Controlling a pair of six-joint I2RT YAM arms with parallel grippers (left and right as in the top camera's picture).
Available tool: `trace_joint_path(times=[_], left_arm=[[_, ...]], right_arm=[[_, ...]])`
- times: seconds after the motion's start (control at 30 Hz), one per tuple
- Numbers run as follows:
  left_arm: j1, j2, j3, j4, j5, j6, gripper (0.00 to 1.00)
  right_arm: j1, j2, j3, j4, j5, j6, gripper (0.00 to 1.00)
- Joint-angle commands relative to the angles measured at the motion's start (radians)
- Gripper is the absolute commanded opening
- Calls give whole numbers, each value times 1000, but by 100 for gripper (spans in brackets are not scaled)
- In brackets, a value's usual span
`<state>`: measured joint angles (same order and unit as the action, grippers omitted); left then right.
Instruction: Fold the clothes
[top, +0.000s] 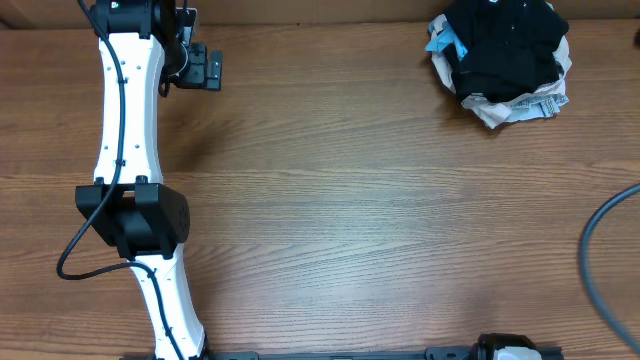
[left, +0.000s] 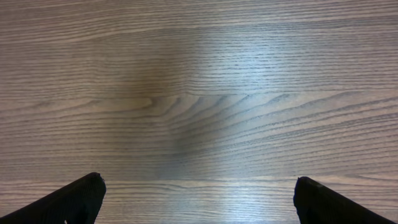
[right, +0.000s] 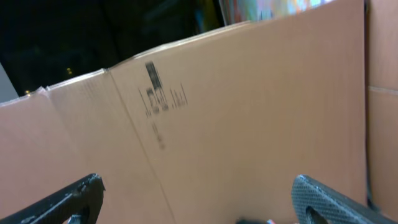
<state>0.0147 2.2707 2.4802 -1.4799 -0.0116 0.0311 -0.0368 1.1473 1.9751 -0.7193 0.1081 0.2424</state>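
The clothes (top: 505, 48), one black top, lie bunched on a heap at the far right corner of the bench (top: 350, 200), resting on a light blue garment (top: 441, 45) and beige and white garments (top: 520, 104). Neither arm is near them. You want the black top alone, so pinch it high on its crown, clear of the pieces beneath. Draw it to the bare middle before you spread it flat. Your left pincer (left: 198, 184) is spread wide and holds nothing, hovering over bare wood at the far left, with its arm stretched up that side. Your right pincer (right: 198, 182) is equally wide and empty, facing a cardboard box (right: 249, 112). In the overhead view, only a little of that arm shows at the near edge.
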Motion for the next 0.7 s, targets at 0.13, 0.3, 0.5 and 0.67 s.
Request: trace_joint_path(times=[0.13,0.3,0.5,0.67], left_arm=[[-5,-2,-6,0,12,-13,100],[-5,-2,-6,0,12,-12,100],[-5,-2,-6,0,12,-12,100],[-5,-2,-6,0,12,-12,100]], right_arm=[[4,-325,-698,375,-43,1,100],[4,-525,-1147,654,-50,1,100],[4,-715,-1511,840,-49,1,100],[4,-846,-1711,948,-42,0,100]])
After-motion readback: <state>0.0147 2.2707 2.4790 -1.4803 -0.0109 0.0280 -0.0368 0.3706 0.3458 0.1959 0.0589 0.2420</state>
